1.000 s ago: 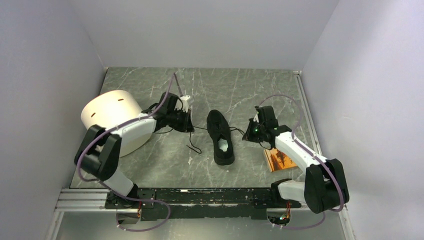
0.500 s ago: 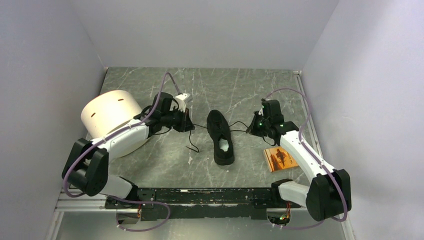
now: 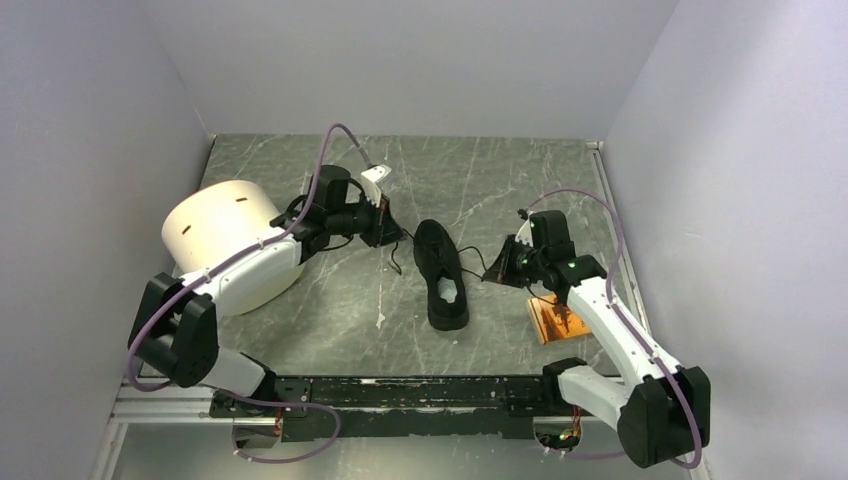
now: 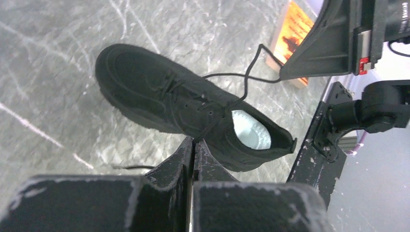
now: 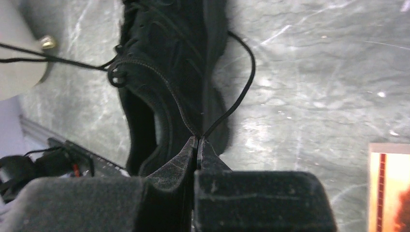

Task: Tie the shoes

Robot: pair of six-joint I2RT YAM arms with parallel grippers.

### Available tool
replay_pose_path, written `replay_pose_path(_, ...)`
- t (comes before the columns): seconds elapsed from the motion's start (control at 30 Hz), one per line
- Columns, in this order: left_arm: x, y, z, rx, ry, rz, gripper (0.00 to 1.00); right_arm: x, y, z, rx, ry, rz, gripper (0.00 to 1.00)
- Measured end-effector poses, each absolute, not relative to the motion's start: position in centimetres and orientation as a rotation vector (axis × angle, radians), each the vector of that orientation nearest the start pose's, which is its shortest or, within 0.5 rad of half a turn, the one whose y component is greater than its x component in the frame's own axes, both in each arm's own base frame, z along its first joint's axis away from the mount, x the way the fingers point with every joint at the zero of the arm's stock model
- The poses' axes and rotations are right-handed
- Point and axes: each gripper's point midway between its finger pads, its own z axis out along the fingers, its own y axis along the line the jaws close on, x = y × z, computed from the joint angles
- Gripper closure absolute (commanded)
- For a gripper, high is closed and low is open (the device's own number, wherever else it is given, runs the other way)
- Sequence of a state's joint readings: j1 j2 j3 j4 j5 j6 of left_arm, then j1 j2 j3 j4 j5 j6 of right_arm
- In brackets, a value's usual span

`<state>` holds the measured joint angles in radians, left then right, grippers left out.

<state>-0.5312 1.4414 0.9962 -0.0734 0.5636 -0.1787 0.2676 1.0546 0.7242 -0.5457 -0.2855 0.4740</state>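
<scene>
Top external view gives me the grey marble table [image 3: 480,180] with a big white drum [image 3: 215,225] lying at its left side, partly behind my left arm. The black low-top sneaker [image 3: 440,270] sits near the middle of the table between the two arms, toe pointing away from the bases and heel toward them. An orange booklet [image 3: 558,322] lies flat well to its right, half under my right arm.

My left gripper [image 3: 392,232] hangs just left of the toe. On the left wrist camera its fingertips [image 4: 186,150] are pressed together with no gap, pinching the left lace [image 4: 212,121], which runs straight from the eyelets to the tips.

My right gripper [image 3: 500,275] is just right of the sneaker's middle. The right wrist view shows its jaws closed flat too, nipping the right lace [image 5: 244,82], which curves off the shoe's side in a slack bow before reaching the tips.

Smallest of all, the pale insole [image 4: 249,135] shows through the shoe's opening at the heel end.
</scene>
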Motion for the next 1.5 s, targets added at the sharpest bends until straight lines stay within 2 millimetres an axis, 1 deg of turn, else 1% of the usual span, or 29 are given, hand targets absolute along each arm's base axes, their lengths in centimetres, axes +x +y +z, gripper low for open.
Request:
replay_pose_path(0.07,29.4,-29.8,18.4,0.755,2.017,-1.043,0.95,23.4,14.3,12.0,0.113,2.507,0.738,1.00)
replay_pose_path(0.17,28.8,-30.9,18.4,0.796,1.998,-1.079,0.95,23.3,14.8,12.3,0.129,2.548,0.764,0.82)
replay_pose_path(0.2,28.5,-31.2,18.4,0.809,1.991,-1.086,0.95,23.5,14.8,12.7,0.133,2.560,0.759,0.79)
replay_pose_path(0.23,28.3,-31.4,18.4,0.815,1.986,-1.090,0.95,24.0,14.8,13.2,0.131,2.563,0.751,0.77)
replay_pose_path(0.33,27.9,-31.9,18.3,0.830,1.967,-1.099,0.95,25.8,14.7,15.1,0.086,2.541,0.719,0.66)
replay_pose_path(0.4,27.7,-32.0,18.0,0.832,1.973,-1.102,0.95,26.7,14.6,15.8,0.048,2.532,0.689,0.59)
replay_pose_path(0.47,27.5,-32.1,17.9,0.836,1.977,-1.102,0.95,27.2,14.1,15.8,0.017,2.540,0.645,0.51)
replay_pose_path(0.57,27.6,-32.2,17.7,0.835,1.983,-1.091,0.95,27.4,13.0,14.8,0.023,2.573,0.574,0.43)
replay_pose_path(0.63,27.4,-32.1,17.3,0.839,1.997,-1.083,0.95,28.0,11.8,13.9,0.072,2.596,0.510,0.40)
replay_pose_path(0.7,27.3,-32.1,16.9,0.843,2.013,-1.079,0.95,28.5,10.8,12.9,0.134,2.619,0.444,0.40)
replay_pose_path(0.73,27.2,-32.0,16.8,0.844,2.022,-1.078,0.95,28.8,10.4,12.2,0.165,2.641,0.412,0.40)
replay_pose_path(0.8,27.1,-31.9,16.6,0.843,2.035,-1.076,0.95,29.3,10.2,10.9,0.198,2.686,0.381,0.40)
replay_pose_path(0.9,27.0,-31.8,16.2,0.839,2.051,-1.069,0.95,29.6,10.8,8.2,0.191,2.764,0.362,0.41)
replay_pose_path(0.93,27.0,-31.8,16.1,0.838,2.059,-1.066,0.95,29.4,11.1,7.2,0.172,2.798,0.351,0.41)
replay_pose_path(1.07,27.0,-31.4,14.6,0.847,2.140,-1.039,0.93,28.6,11.7,4.6,0.080,2.882,0.302,0.42)
replay_pose_path(1.17,26.7,-31.1,13.6,0.865,2.190,-1.024,0.85,28.3,11.9,2.7,0.002,2.915,0.232,0.43)
replay_pose_path(1.27,26.3,-31.0,13.3,0.876,2.204,-1.030,0.81,27.8,12.0,1.4,-0.055,2.913,0.180,0.47)
replay_pose_path(1.33,26.2,-31.1,13.2,0.874,2.195,-1.042,0.81,27.8,12.2,1.2,-0.079,2.903,0.148,0.48)
replay_pose_path(1.37,26.0,-31.1,13.0,0.870,2.198,-1.052,0.81,27.9,12.3,1.2,-0.095,2.893,0.127,0.51)
replay_pose_path(1.4,25.9,-31.1,12.8,0.866,2.203,-1.059,0.80,27.9,12.4,1.2,-0.108,2.886,0.099,0.58)
replay_pose_path(1.43,25.8,-31.2,12.5,0.860,2.212,-1.064,0.79,27.9,12.3,1.1,-0.126,2.875,0.058,0.68)
replay_pose_path(1.47,25.8,-31.2,12.3,0.857,2.218,-1.065,0.78,27.9,12.6,1.0,-0.144,2.861,0.024,0.80)
replay_pose_path(1.5,25.9,-31.2,12.1,0.853,2.225,-1.063,0.76,28.0,12.8,1.0,-0.158,2.849,0.009,0.99)
